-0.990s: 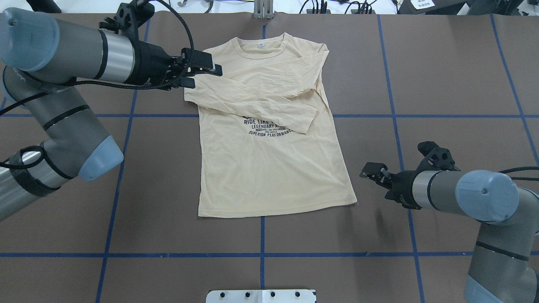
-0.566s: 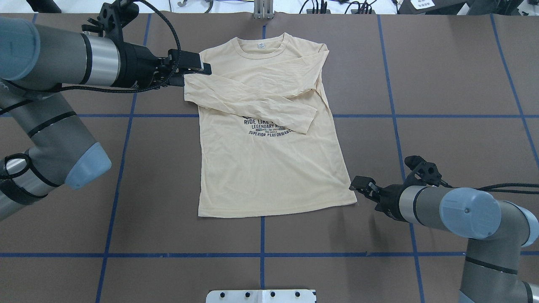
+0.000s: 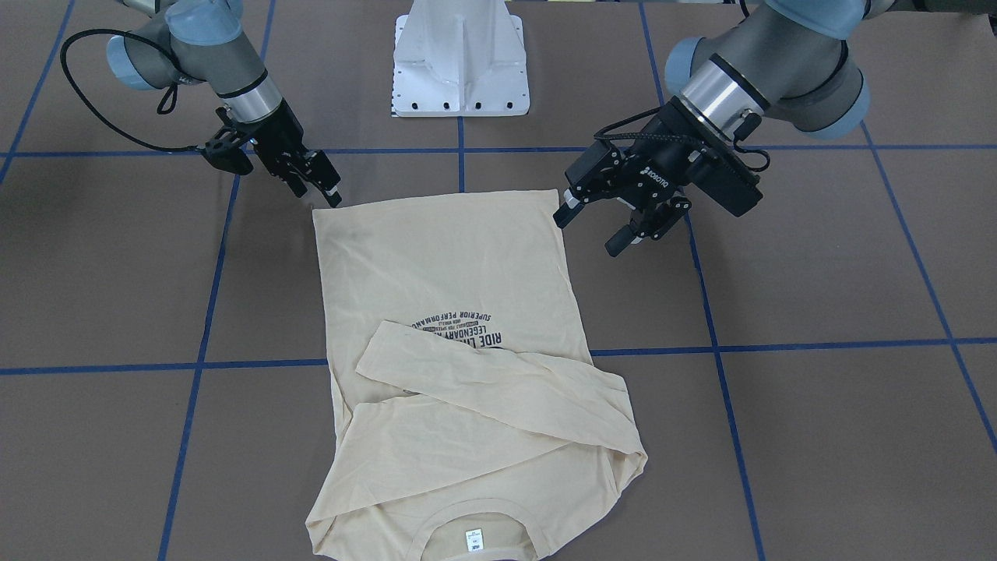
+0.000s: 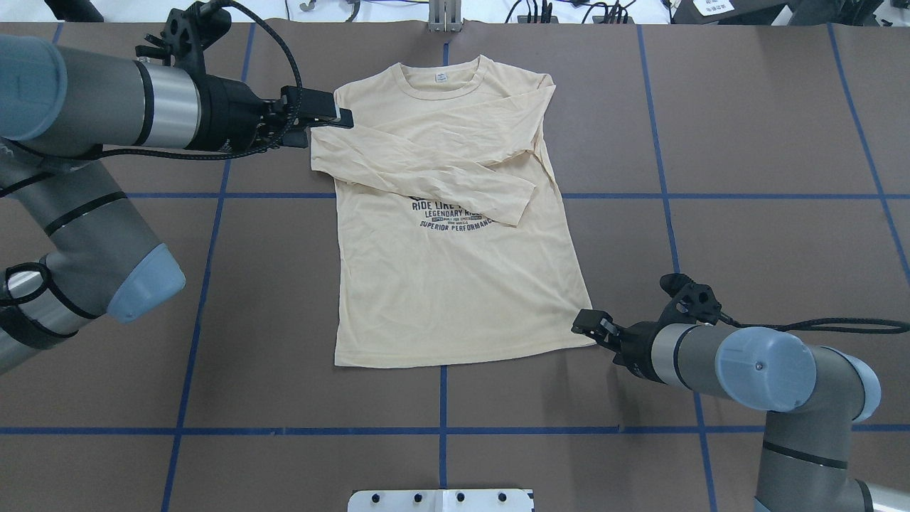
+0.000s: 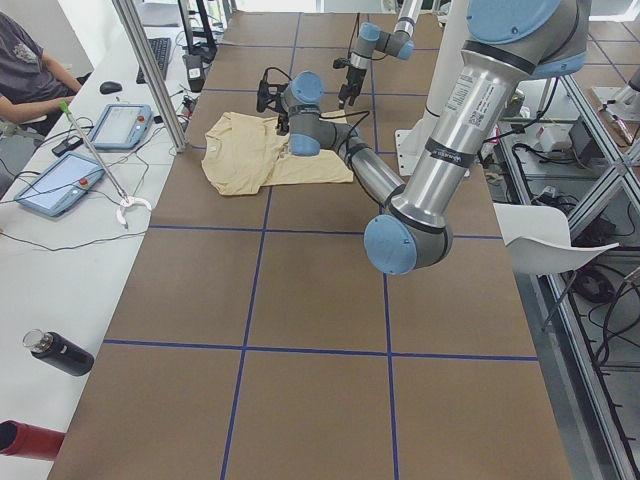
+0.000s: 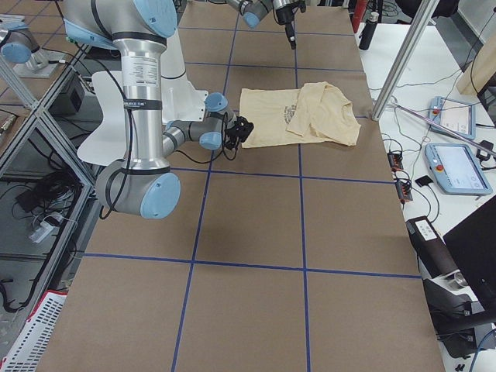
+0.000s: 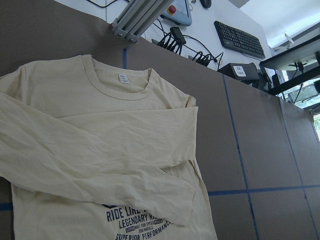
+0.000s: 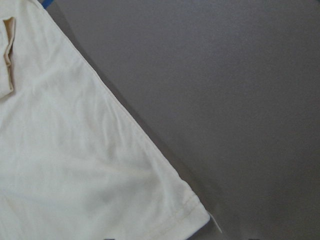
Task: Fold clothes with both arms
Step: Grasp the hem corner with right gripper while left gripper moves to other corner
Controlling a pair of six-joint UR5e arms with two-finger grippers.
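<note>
Overhead and front cameras face each other; side cameras look lengthwise; wrist cameras sit close; all share the shirt.

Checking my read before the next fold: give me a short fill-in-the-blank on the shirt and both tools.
The right tool sits low beside a corner of the T-shirt's ____. The left tool is ____, gripping nothing. The small white label sits inside the ____.
Missing words: hem; open; collar.

Brown table, blue tape lines
</note>
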